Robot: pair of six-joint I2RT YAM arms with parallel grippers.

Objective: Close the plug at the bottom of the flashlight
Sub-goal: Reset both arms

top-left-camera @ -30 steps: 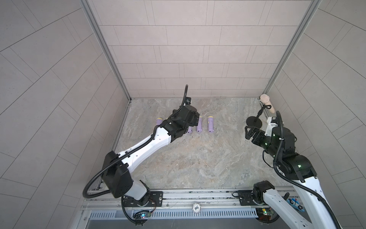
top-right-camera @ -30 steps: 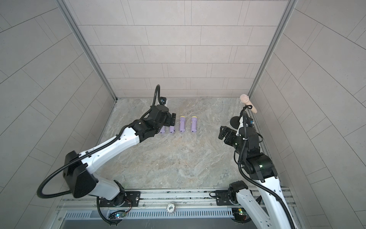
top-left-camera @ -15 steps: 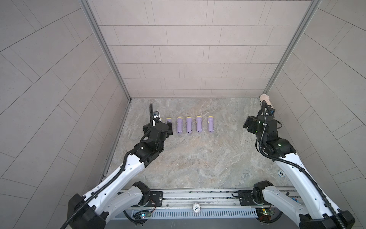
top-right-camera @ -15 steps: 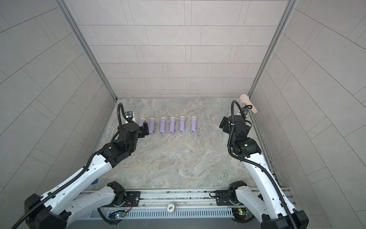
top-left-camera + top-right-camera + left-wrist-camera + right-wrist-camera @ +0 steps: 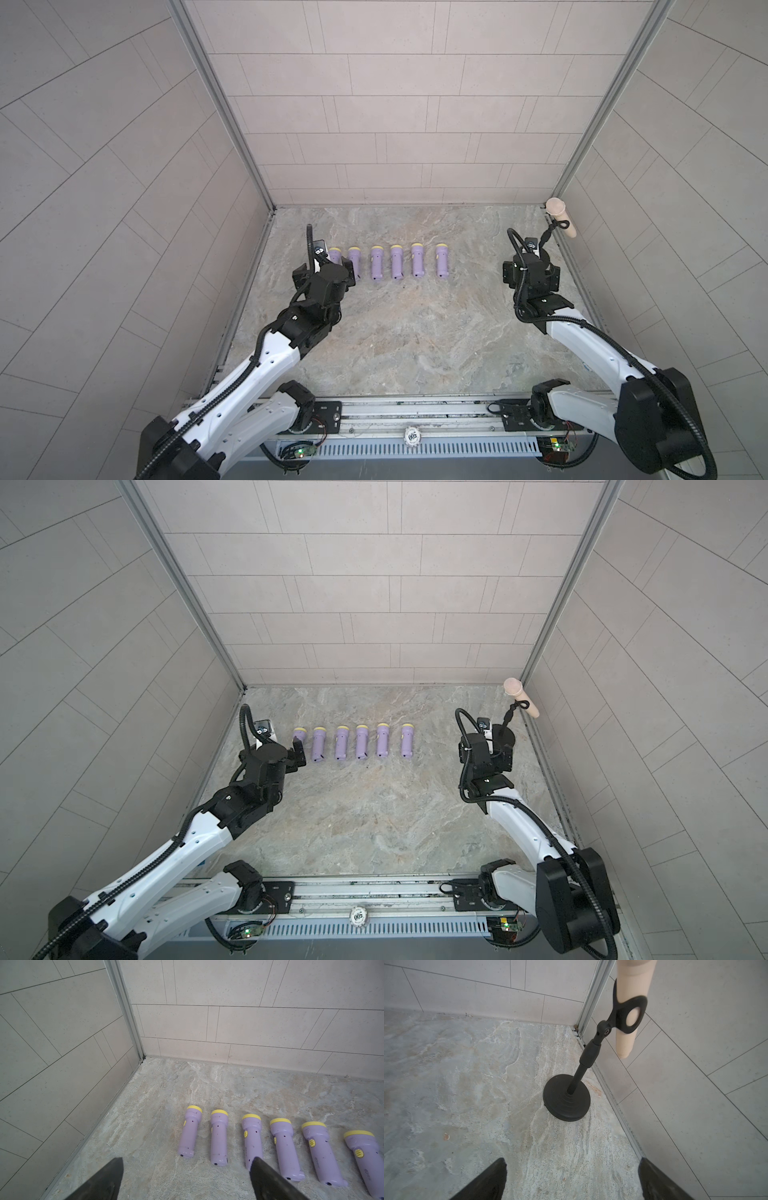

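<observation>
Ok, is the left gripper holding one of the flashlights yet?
No: the left gripper stands wide open, gripping nothing, and all six flashlights lie in a row on the table.

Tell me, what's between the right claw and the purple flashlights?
Nothing: both top views show bare floor between the right gripper and the nearest flashlight.

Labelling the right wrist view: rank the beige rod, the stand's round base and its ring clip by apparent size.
1. beige rod, nearer and cut off by the frame
2. round base
3. ring clip
</observation>
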